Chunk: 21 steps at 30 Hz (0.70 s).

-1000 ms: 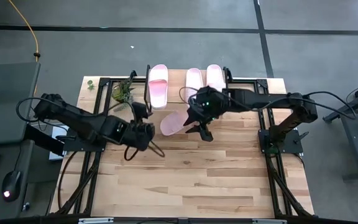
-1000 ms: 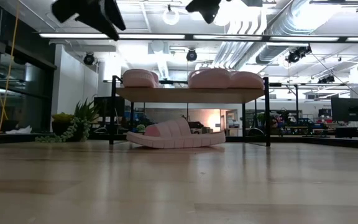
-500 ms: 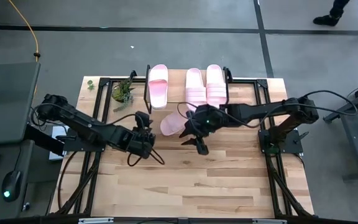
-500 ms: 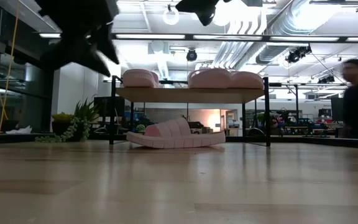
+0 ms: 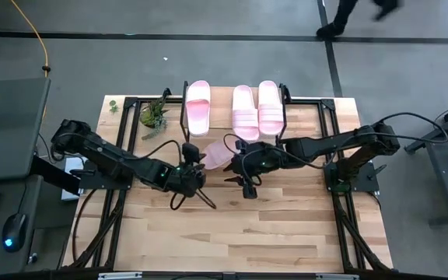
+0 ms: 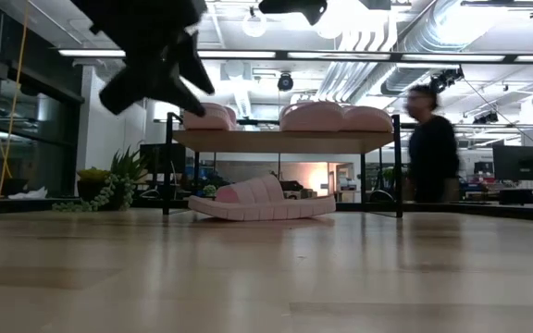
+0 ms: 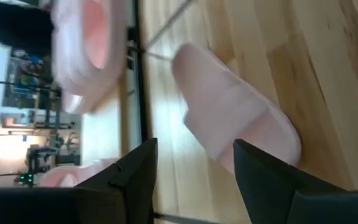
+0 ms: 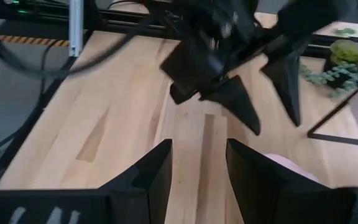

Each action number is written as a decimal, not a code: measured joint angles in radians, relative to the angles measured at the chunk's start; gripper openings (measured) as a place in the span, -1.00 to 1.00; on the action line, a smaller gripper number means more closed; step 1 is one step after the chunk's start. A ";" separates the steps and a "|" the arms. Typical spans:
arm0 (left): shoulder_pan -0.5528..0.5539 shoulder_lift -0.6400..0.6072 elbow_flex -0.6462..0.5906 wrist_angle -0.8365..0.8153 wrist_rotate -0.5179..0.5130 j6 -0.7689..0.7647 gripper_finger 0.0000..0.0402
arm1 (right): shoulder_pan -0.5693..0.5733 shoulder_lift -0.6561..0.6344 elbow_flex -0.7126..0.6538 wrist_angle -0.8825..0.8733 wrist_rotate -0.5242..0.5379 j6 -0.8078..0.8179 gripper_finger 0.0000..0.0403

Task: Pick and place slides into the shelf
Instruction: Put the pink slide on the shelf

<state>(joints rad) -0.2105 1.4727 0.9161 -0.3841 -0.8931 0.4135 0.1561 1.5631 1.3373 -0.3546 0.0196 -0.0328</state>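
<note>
Both claws close in on the last loose slide

The left claw (image 5: pixel 201 192) has slid in from the side, fingers spread, beside the fourth slide (image 5: pixel 218 152) lying on the bench (image 5: pixel 286 225) just before the shelf (image 5: pixel 298 107). The right claw (image 5: pixel 245 184) has dropped lower and nearer, also spread, holding nothing. Three slides (image 5: pixel 246 106) sit on the shelf. The arms now crowd each other; a plant (image 5: pixel 152 114) stands left, and a person (image 6: pixel 430 155) passes behind.

A small green potted plant (image 5: pixel 153 114) stands at the far left corner of the wood-plank worktop (image 5: pixel 232 225), and a person (image 6: pixel 430 143) walks behind it.
</note>
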 joint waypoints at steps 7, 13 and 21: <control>0.084 0.112 -0.001 0.071 0.063 0.054 -0.04 | 0.043 0.000 0.000 -0.006 0.068 0.021 -0.29; 0.108 0.197 -0.002 0.089 0.077 0.058 -0.03 | 0.079 0.000 0.000 -0.014 0.086 0.034 -0.29; 0.106 0.254 -0.001 0.146 0.134 0.063 -0.03 | 0.108 0.000 0.000 -0.006 0.088 0.055 -0.29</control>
<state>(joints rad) -0.1047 1.7263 0.9150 -0.2383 -0.7593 0.4762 0.2645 1.5635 1.3373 -0.3611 0.1073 0.0220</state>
